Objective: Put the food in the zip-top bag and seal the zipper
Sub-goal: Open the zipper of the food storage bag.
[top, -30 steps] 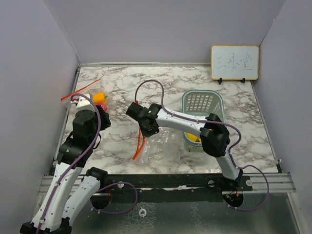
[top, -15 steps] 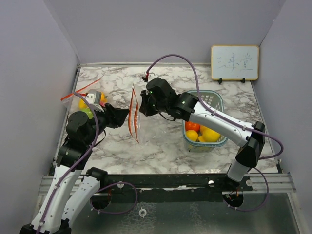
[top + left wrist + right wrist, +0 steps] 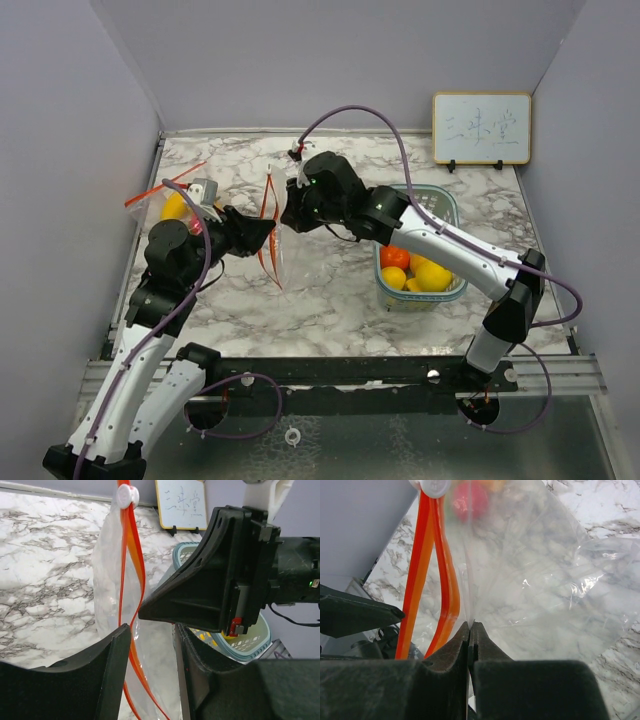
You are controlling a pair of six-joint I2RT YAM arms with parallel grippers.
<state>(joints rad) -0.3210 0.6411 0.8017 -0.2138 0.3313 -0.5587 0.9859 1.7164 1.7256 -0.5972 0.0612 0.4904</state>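
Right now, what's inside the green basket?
A red-orange fruit, a large yellow fruit and a smaller orange-yellow fruit show in the basket. The right arm crosses over its middle, so anything beneath it is hidden.

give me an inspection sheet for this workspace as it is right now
surface: marble-pattern table, no damage seen
job's things: zip-top bag hanging upright between the arms, orange zipper unsealed, no fruit seen inside; fruits in the basket; yellow fruit at far left
clutter: pale green basket
pincers: right pincer shut on the bag's film; left pincer open, astride the zipper edge
cables: purple cables arching over the arms, no snag seen
surroundings: grey walls, whiteboard far right
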